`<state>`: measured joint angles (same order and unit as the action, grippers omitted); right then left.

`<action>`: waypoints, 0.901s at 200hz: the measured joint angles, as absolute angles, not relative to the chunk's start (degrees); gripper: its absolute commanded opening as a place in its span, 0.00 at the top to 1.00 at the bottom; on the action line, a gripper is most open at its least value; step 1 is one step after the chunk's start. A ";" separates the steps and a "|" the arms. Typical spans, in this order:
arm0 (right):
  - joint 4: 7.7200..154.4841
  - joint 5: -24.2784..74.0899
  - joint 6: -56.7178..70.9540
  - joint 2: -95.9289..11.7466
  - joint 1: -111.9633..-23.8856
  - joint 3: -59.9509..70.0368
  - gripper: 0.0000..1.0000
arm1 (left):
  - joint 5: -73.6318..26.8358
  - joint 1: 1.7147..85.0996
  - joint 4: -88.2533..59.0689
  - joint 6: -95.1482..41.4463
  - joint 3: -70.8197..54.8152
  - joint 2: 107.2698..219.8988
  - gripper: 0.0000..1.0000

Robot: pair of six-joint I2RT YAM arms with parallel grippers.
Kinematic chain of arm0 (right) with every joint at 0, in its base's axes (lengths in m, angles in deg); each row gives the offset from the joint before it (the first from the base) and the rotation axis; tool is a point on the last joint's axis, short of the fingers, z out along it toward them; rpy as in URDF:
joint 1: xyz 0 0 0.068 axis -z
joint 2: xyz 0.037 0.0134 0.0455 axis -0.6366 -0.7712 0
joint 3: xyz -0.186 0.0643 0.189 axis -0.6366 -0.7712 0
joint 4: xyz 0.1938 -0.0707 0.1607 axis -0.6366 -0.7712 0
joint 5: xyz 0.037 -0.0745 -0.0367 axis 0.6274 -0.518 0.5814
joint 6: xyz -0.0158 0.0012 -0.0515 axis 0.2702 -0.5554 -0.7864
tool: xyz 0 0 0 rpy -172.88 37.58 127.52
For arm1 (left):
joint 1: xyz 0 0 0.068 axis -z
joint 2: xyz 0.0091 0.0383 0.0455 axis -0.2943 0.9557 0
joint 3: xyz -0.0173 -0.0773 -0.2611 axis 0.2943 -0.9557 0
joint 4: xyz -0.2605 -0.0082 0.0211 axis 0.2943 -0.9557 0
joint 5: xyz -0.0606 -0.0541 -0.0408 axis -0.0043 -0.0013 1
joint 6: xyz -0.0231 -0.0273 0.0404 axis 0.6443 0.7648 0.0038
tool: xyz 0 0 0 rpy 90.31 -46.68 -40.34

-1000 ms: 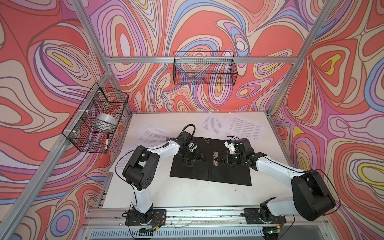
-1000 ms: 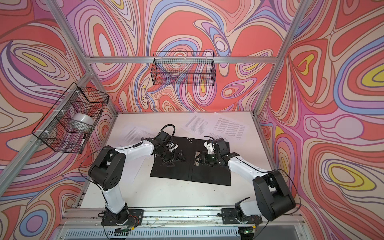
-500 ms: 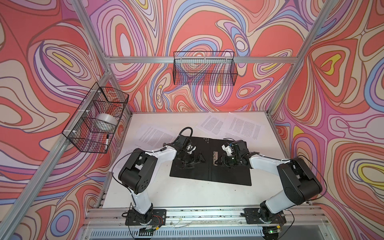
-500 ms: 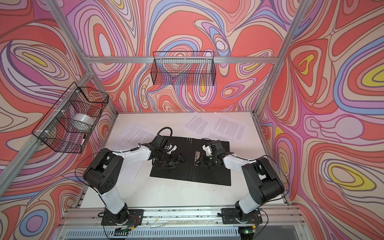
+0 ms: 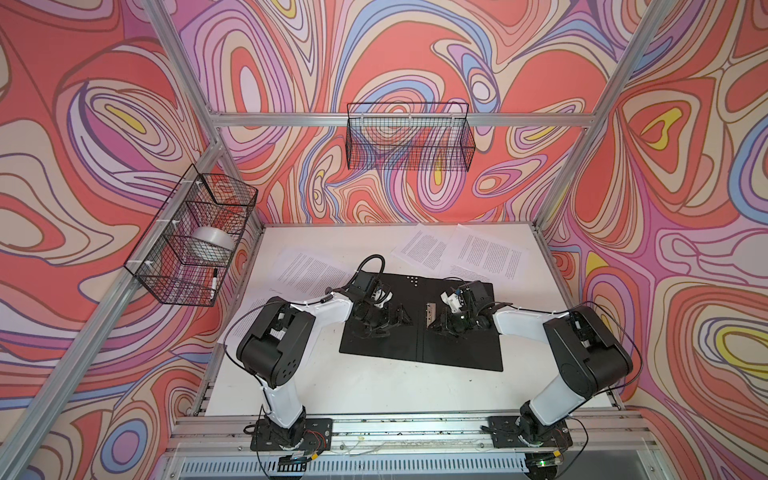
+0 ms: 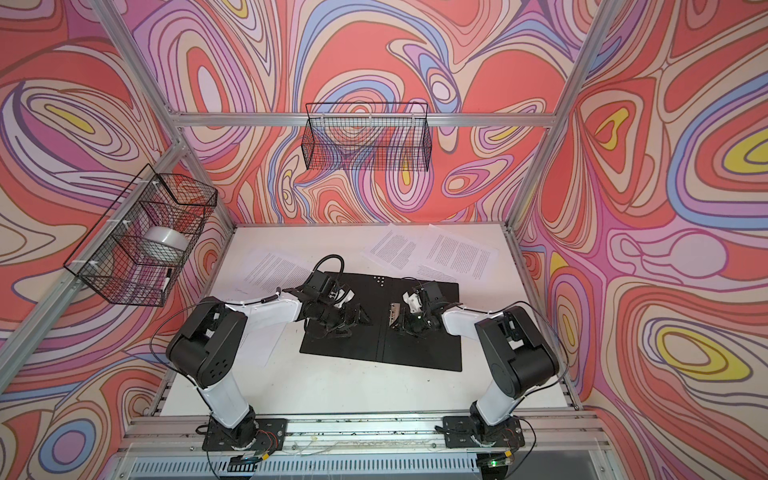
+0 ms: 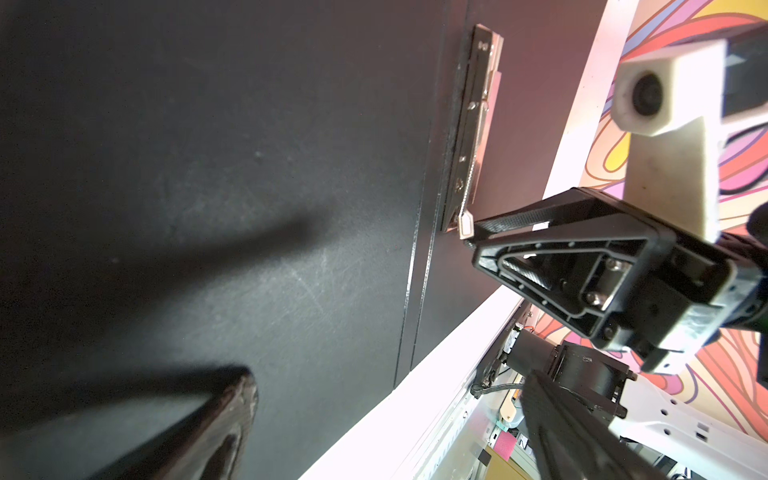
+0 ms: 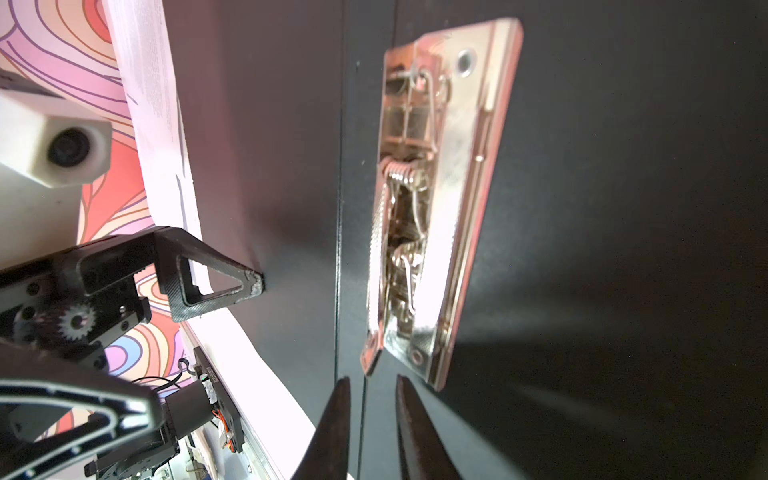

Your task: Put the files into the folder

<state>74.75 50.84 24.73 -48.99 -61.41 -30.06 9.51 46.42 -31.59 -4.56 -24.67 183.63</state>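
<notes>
The right wrist view alone shows the metal clip (image 8: pixel 432 187) up close, with its lever lying down along it. The right tool (image 8: pixel 372 380) sits nearly closed at the lever's end; I cannot tell whether it pinches it. The left tool (image 5: pixel 388 322) gapes wide, one fingertip (image 8: pixel 251 286) on the folder (image 5: pixel 457 349), which lies open, black side up, mid-table (image 5: pixel 374 395). The files (image 5: pixel 490 257) lie loose beyond and left of it. Wire baskets (image 5: pixel 409 141) hang on swirl-patterned walls.
</notes>
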 measured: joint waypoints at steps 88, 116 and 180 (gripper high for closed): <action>75.63 50.99 25.97 -50.30 -61.43 -29.23 0.87 | 10.37 46.42 -29.84 -4.17 -25.39 183.63 0.00; 75.61 51.04 26.21 -50.71 -61.43 -28.86 0.89 | 10.61 46.44 -29.60 -4.17 -25.42 183.70 0.00; 75.06 51.21 26.61 -51.37 -61.43 -28.33 1.00 | 10.74 46.42 -29.49 -4.17 -25.42 183.81 0.00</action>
<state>75.06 51.21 26.61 -51.37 -61.43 -28.33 10.74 46.42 -29.49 -4.17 -25.42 183.81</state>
